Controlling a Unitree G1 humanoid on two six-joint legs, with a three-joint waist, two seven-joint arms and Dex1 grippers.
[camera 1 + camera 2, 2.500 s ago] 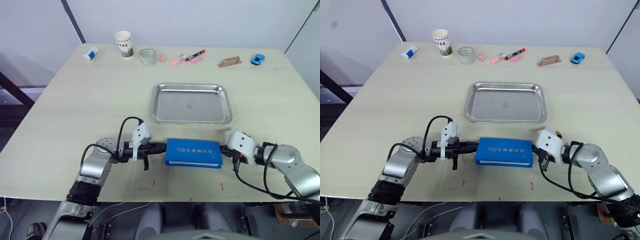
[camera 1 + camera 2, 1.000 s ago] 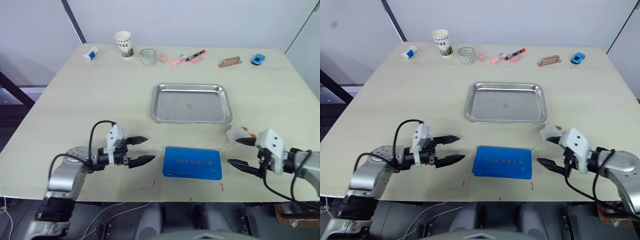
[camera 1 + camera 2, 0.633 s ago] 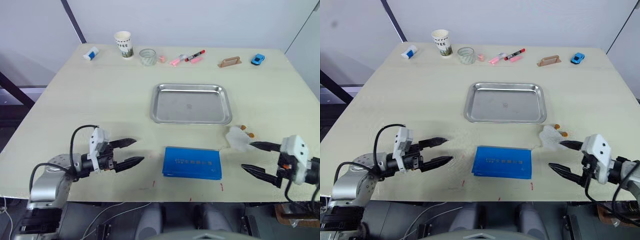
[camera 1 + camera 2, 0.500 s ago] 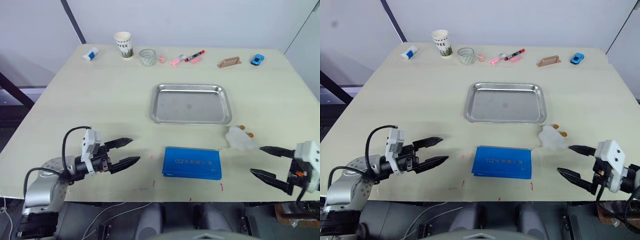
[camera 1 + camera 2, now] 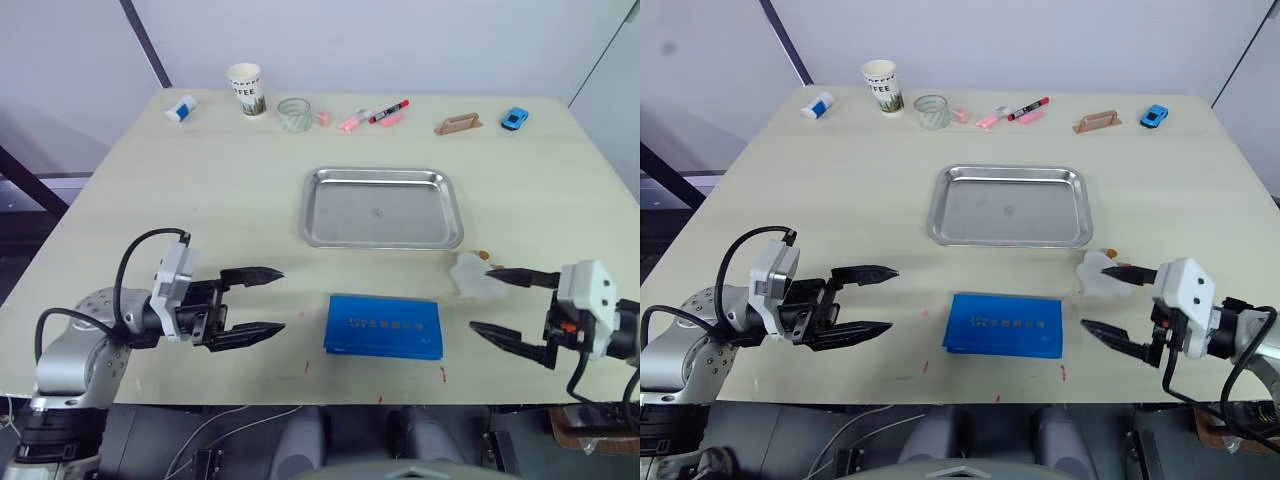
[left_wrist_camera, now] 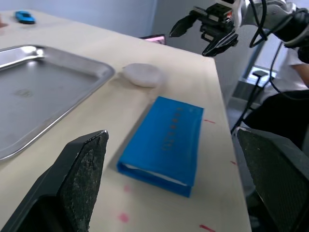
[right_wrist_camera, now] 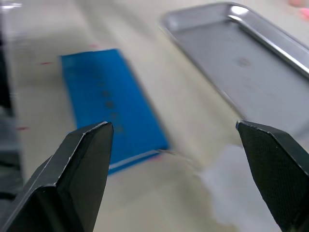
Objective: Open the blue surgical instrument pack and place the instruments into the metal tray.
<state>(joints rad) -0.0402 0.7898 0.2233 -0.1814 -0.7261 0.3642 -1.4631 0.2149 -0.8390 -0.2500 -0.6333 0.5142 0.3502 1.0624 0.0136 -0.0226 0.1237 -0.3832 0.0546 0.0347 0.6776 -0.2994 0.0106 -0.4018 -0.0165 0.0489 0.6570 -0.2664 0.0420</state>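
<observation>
The blue surgical instrument pack (image 5: 384, 326) lies flat and closed near the front edge of the table (image 5: 200, 190), just nearside of the empty metal tray (image 5: 383, 207), and no instruments are out yet. The likeliest trouble is that a flat, slick packet slides rather than lifts when pinched from one end; a push from either side could skid it toward the near edge and off the table. A small whitish lump (image 5: 478, 279) sits just beside the pack's far right corner, close under the right gripper (image 5: 512, 303), and a careless approach could knock it or catch it instead of the pack. Both grippers stand wide apart in their fingers and hold nothing: the left gripper (image 5: 258, 303) hovers well left of the pack, the right one well to its right (neither touches pack, tray or table, as far as the head views show).
</observation>
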